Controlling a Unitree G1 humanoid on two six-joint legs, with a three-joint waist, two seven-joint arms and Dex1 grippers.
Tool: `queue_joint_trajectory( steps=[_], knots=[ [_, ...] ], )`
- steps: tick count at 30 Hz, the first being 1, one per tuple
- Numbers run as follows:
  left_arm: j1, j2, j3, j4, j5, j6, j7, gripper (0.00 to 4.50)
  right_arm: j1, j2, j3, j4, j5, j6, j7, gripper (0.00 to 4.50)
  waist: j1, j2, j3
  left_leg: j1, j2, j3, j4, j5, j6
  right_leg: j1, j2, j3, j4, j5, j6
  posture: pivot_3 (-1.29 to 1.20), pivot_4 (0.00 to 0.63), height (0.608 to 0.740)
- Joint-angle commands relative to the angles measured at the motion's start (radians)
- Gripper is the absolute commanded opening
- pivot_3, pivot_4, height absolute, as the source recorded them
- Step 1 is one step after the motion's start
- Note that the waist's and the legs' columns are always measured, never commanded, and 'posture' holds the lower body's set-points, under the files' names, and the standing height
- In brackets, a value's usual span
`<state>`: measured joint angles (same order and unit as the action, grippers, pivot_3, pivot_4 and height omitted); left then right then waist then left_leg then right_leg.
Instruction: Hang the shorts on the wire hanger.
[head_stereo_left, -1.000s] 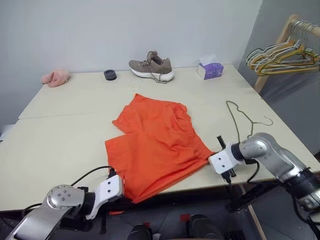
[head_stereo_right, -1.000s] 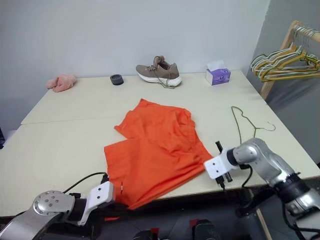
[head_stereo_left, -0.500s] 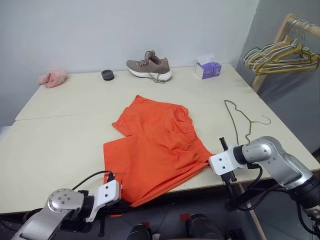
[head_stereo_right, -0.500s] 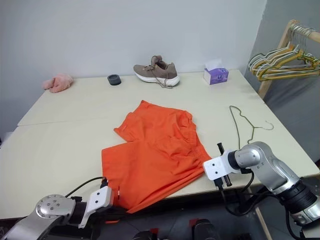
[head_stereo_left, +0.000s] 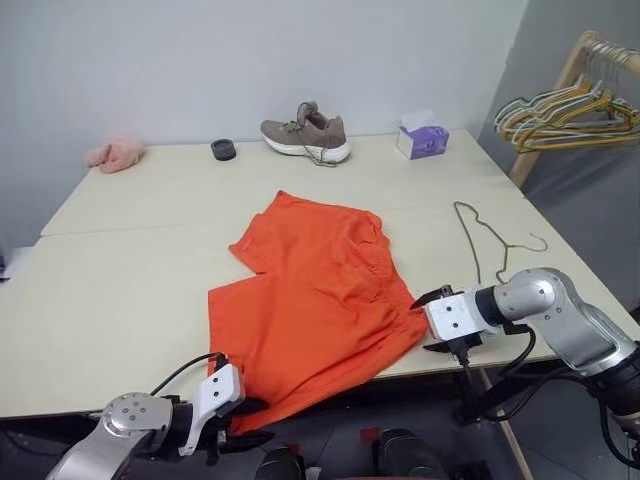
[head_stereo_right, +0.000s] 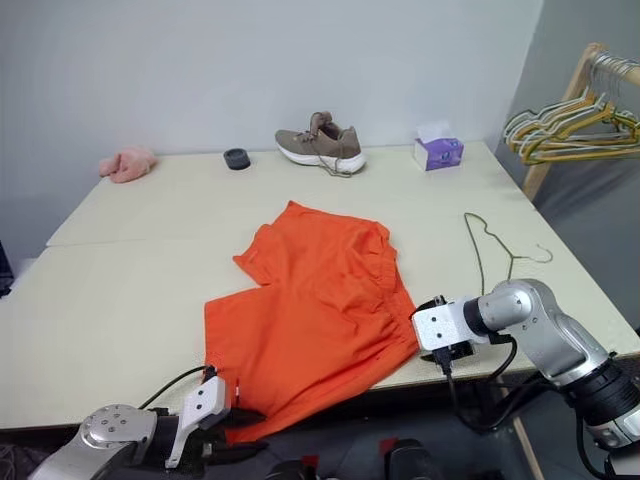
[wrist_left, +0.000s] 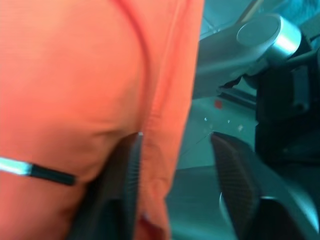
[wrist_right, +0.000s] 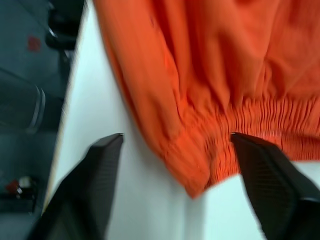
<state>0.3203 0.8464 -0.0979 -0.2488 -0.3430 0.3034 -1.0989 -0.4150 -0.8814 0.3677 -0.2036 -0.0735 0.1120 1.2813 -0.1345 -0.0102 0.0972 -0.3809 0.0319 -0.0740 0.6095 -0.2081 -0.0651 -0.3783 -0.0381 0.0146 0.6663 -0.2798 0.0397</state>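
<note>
Both grippers' fingers stand wide, the left gripper (head_stereo_left: 243, 422) and the right gripper (head_stereo_left: 432, 320) at the shorts (head_stereo_left: 318, 294) mid-table (head_stereo_left: 120, 270); wire hanger (head_stereo_left: 487, 240) at three o'clock.

Even, soft indoor light, no glare

The table (head_stereo_left: 120, 280) is evenly lit, with faint shadows under the shoe (head_stereo_left: 305, 134) at its far edge; both wrist views are smeared by blur, the shorts (wrist_right: 210, 75) soft and the fingers (wrist_right: 85, 195) out of focus

Left end effector (head_stereo_left: 243, 424) spread wide; right end effector (head_stereo_left: 432, 321) too.
</note>
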Motion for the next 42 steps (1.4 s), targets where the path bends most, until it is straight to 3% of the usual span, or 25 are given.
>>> queue_joint_trajectory(
  steps=[1,2,8,13,21,29,36,42],
  knots=[
    [-0.045,-0.009,0.128,-0.135,-0.129,0.085,0.046,3.83,-0.029,-0.005,-0.079,-0.043,0.118,0.085,0.044,4.5,0.001,-0.001,0.001,0.0,0.0,0.0,0.0,0.0,0.0,0.001,0.0,0.0,0.0,0.0,0.0,-0.15,0.026,0.74],
    [-0.054,-0.01,0.15,-0.16,-0.167,0.118,0.051,4.08,-0.032,0.0,-0.094,-0.045,0.145,0.105,0.048,4.5,0.003,-0.001,0.001,0.0,0.0,0.0,0.001,0.0,0.0,0.001,-0.001,0.0,0.0,0.0,0.0,-0.14,0.026,0.74],
    [-0.209,-0.064,0.238,-0.243,-0.33,0.309,0.189,4.08,-0.087,0.1,-0.174,-0.01,0.259,0.236,-0.04,4.5,-0.006,-0.001,0.0,0.004,-0.001,-0.001,0.001,0.0,0.0,0.005,-0.001,-0.001,0.0,0.001,-0.001,-0.14,0.027,0.74],
    [-0.298,-0.076,0.259,-0.313,-0.438,0.435,0.265,4.08,-0.109,0.118,-0.22,0.01,0.314,0.317,-0.065,4.5,-0.009,-0.003,-0.001,0.001,-0.002,-0.001,0.002,0.001,0.001,0.008,0.001,0.002,-0.001,0.004,0.006,-0.14,0.029,0.74],
    [-0.37,-0.101,0.116,-0.23,-0.246,0.404,0.362,4.08,-0.28,0.293,-0.155,0.371,0.059,0.158,-0.43,4.5,-0.015,-0.002,-0.001,-0.002,-0.001,-0.001,-0.001,0.0,0.0,0.004,0.003,0.003,-0.001,0.003,0.006,-0.16,0.031,0.74],
    [-0.357,-0.155,0.103,-0.207,-0.221,0.335,0.333,4.08,-0.43,0.433,-0.058,0.856,-0.132,-0.132,-0.645,4.5,-0.034,-0.002,-0.001,-0.002,-0.001,0.0,-0.001,0.0,0.0,0.004,0.002,0.004,-0.001,0.005,0.008,-0.16,0.028,0.74],
    [-0.323,-0.151,0.116,-0.187,-0.199,0.298,0.324,4.08,-0.479,0.506,-0.065,1.051,-0.122,-0.259,-0.581,4.5,-0.043,-0.002,-0.001,-0.002,-0.001,-0.001,-0.001,0.0,0.0,0.005,0.002,0.004,-0.001,0.005,0.008,-0.14,0.026,0.74],
    [-0.31,-0.155,0.121,-0.159,-0.177,0.265,0.308,4.08,-0.516,0.585,-0.163,1.136,-0.027,-0.236,-0.57,4.5,-0.052,-0.002,-0.001,-0.001,-0.001,-0.001,0.0,0.0,0.0,0.005,0.002,0.004,0.001,0.005,0.008,-0.14,0.026,0.74]
  ],
)
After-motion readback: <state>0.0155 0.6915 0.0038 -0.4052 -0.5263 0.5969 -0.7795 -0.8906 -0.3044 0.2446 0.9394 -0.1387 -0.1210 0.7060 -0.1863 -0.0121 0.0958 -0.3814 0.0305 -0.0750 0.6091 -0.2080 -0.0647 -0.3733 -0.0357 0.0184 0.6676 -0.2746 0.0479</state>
